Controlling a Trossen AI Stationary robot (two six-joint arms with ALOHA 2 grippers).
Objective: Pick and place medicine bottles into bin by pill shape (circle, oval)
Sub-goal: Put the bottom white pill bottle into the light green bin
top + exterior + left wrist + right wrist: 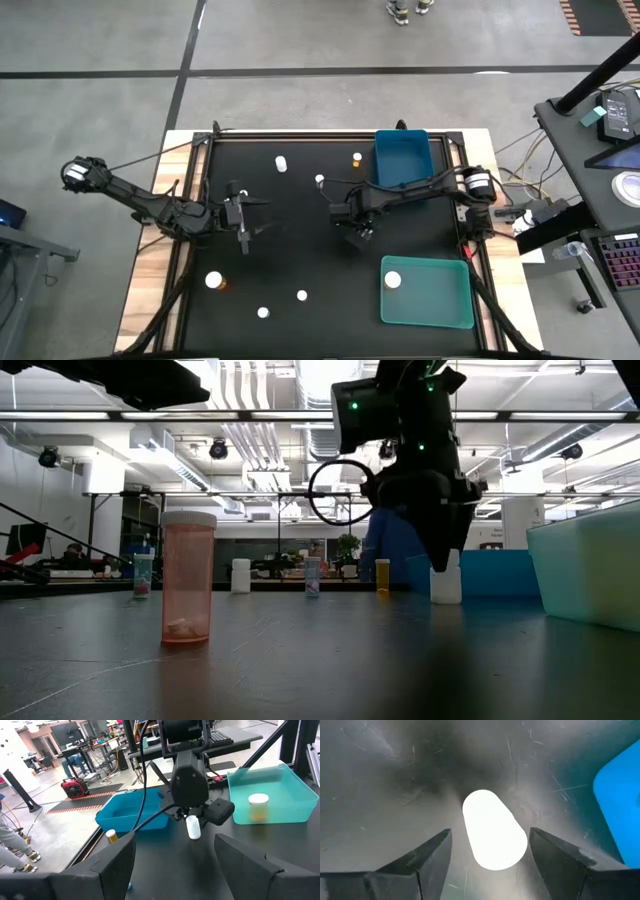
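A small white medicine bottle (492,830) stands upright on the black table top, under my right gripper (490,835). That gripper points down, open, with one finger on each side of the bottle and a gap on both sides. The left wrist view shows the same bottle (193,827) just below the right gripper's fingers (200,812). In the high view the right gripper (360,237) hides it. My left gripper (243,235) waits open, left of the table's middle, with nothing between its fingers. In the low view an amber bottle (188,578) stands on its base.
A blue bin (403,158) stands at the far right. A teal bin (427,300) at the near right holds one bottle (392,281). Loose bottles stand at the far side (281,162) (357,158) (320,180) and the near left (213,281) (263,313) (302,295).
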